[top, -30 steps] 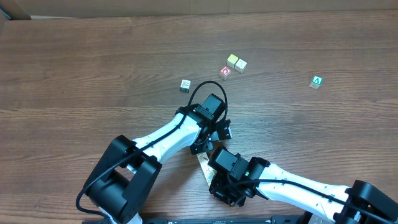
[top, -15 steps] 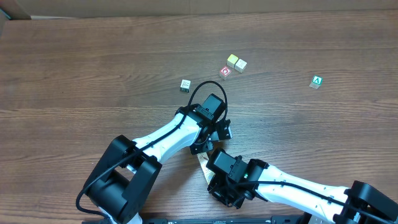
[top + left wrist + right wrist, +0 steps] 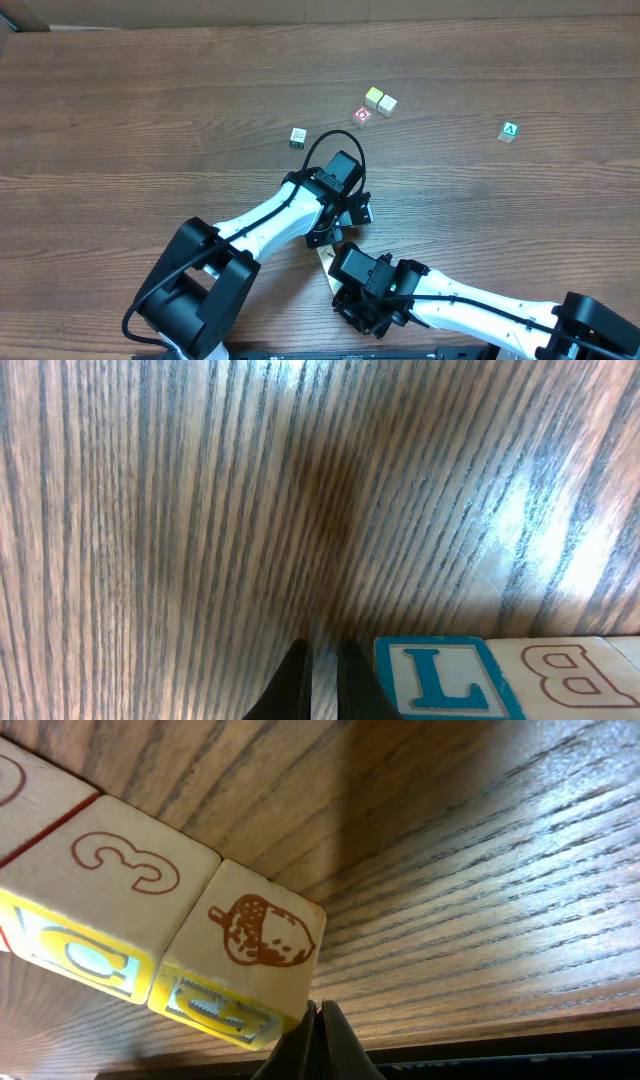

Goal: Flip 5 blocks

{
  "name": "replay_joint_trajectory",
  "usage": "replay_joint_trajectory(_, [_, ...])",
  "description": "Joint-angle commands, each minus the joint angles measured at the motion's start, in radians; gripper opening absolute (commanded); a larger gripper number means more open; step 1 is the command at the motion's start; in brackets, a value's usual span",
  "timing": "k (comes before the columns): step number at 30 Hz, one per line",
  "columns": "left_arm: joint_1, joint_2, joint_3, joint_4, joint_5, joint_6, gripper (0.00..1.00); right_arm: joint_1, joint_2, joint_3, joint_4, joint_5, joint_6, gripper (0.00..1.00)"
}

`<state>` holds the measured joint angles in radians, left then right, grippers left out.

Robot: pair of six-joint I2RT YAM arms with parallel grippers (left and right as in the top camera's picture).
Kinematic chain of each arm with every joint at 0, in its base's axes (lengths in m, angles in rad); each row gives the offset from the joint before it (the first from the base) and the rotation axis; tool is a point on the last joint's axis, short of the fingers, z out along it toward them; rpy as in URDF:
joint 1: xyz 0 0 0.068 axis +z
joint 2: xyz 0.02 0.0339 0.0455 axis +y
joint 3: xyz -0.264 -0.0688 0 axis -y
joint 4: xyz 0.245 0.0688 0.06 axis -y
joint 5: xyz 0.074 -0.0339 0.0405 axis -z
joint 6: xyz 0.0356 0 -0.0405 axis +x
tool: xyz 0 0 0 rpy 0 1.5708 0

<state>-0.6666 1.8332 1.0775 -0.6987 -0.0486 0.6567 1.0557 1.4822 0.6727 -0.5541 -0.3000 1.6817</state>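
Overhead, I count five loose cubes on the table (image 3: 150,110), all well beyond the left gripper (image 3: 338,228). There is a small cube with dark marks (image 3: 298,136), a red-framed cube (image 3: 362,115), and a yellow-topped cube (image 3: 373,97) touching a cream cube (image 3: 387,104). The fifth, the green "A" cube (image 3: 510,131), sits far off to the side. Between the left gripper and the right gripper (image 3: 345,298) I see only a pale sliver of the row of wooden blocks (image 3: 326,258). Both arms cover the rest, so I cannot count the row from here, nor read either tool's jaws.

On my left wrist camera the fingers (image 3: 322,678) are pressed together with nothing between them, tips low over the wood. Three blocks show just beside them, the third only a sliver at the right edge. The "L" block (image 3: 440,678), blue-framed, is nearest, and the "B" block (image 3: 565,672), with its red letter, touches it on the far side. The bottom edge of the frame cuts off both.

On my right wrist camera the fingers (image 3: 318,1038) are likewise closed and empty. Three blocks run in a touching line away from the tips. The acorn block (image 3: 262,935) has its corner right at the tips. Next comes the "3" block (image 3: 110,870), and then a third block (image 3: 22,788) cropped by the corner, its red mark unreadable. Their side faces are yellow with blue print, too foreshortened to read.
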Motion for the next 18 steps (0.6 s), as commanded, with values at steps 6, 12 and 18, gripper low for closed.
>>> replay_joint_trajectory(6, [-0.001, 0.013, -0.011, -0.003, 0.019, -0.010, 0.04, 0.011, 0.002, 0.000, 0.005, 0.023, 0.018, 0.04])
replay_joint_trajectory(12, [-0.001, 0.013, -0.011, 0.005, 0.020, -0.010, 0.04, 0.024, 0.002, 0.000, 0.008, 0.031, 0.022, 0.04])
replay_joint_trajectory(18, [-0.002, 0.013, -0.011, 0.006, 0.023, -0.010, 0.04, 0.024, 0.002, 0.000, 0.010, 0.031, 0.022, 0.04])
